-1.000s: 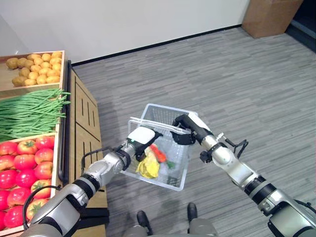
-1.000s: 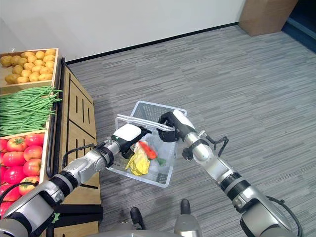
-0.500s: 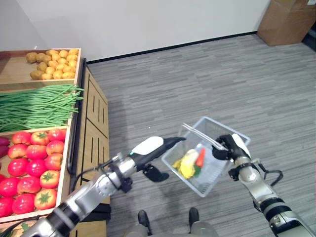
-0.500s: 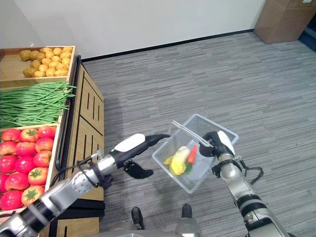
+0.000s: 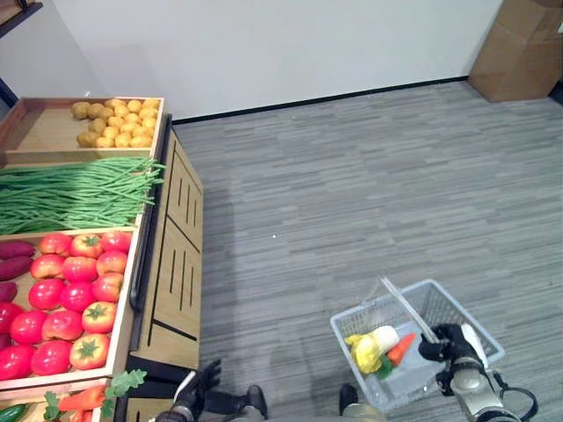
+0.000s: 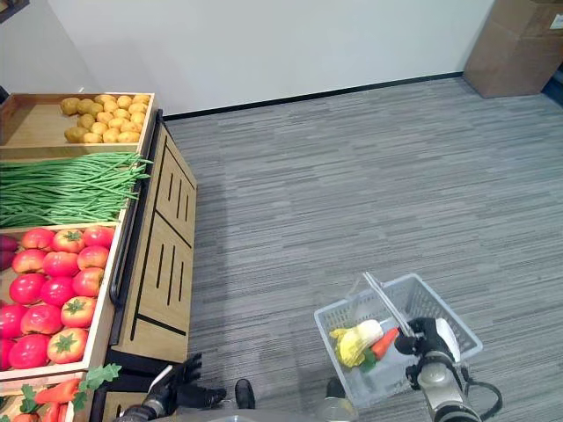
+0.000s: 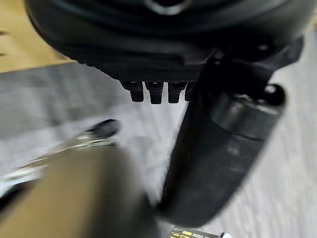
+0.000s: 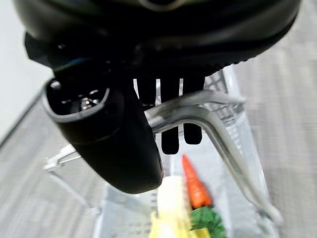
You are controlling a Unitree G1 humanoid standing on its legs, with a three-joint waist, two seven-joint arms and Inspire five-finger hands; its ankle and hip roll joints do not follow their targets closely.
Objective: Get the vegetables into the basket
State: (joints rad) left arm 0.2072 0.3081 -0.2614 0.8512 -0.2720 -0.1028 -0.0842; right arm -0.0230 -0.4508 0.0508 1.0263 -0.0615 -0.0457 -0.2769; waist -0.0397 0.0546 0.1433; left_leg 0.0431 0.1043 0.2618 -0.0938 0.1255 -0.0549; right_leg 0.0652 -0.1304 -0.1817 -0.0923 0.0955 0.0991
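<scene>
The light grey plastic basket (image 5: 380, 304) hangs low at my right side, above the grey floor. My right hand (image 5: 454, 344) is shut on its handle (image 8: 198, 106), fingers curled round the bar in the right wrist view. Inside lie a yellow-and-white leafy vegetable (image 5: 369, 346) and an orange carrot (image 5: 400, 349) with green leaves (image 8: 205, 221). My left hand (image 5: 199, 389) hangs low by the produce stand's front, fingers relaxed and holding nothing.
The wooden produce stand (image 5: 176, 255) runs along the left with potatoes (image 5: 119, 119), green beans (image 5: 75, 189), tomatoes (image 5: 70, 281), purple sweet potatoes (image 5: 13, 251) and a carrot (image 5: 84, 400). A cardboard box (image 5: 519, 44) stands far right by the wall.
The camera has swung towards the stand. My left hand has drawn out of the basket and dropped to my lower left. The right hand has carried the basket down and to the right.
</scene>
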